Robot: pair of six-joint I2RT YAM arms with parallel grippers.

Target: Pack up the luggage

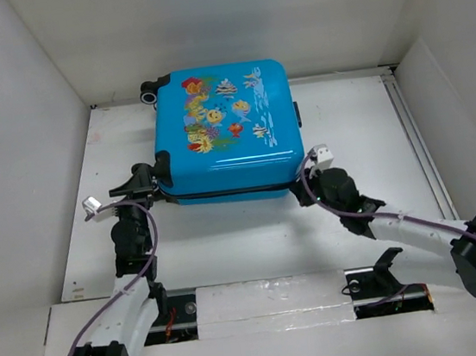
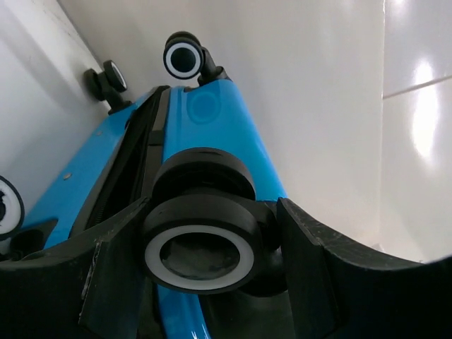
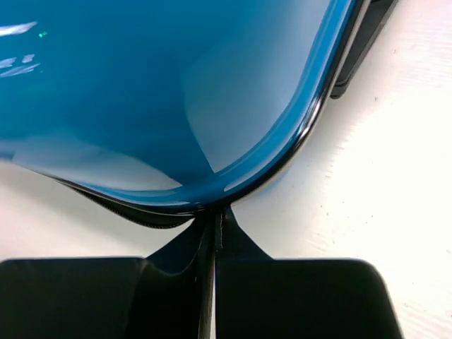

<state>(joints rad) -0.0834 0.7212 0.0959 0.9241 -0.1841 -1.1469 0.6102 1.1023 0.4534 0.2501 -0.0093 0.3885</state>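
The luggage point(image 1: 224, 136) lies flat and closed in the middle of the white table, its cartoon fish face up. My left gripper point(image 1: 157, 172) is at its near left corner. In the left wrist view, the left gripper point(image 2: 205, 261) has a finger on each side of a black-and-white wheel point(image 2: 201, 244), closed on it, and the blue shell point(image 2: 212, 120) runs away behind. My right gripper point(image 1: 302, 189) is at the near right corner. In the right wrist view, the right gripper point(image 3: 215, 219) is shut, tips touching the dark zip seam point(image 3: 127, 208) under the blue shell point(image 3: 141, 92).
White walls enclose the table on the left, back and right. Another wheel point(image 1: 153, 90) sticks out at the luggage's far left corner, and a dark side handle point(image 1: 298, 114) is on its right side. A rail point(image 1: 411, 139) runs along the right of the table.
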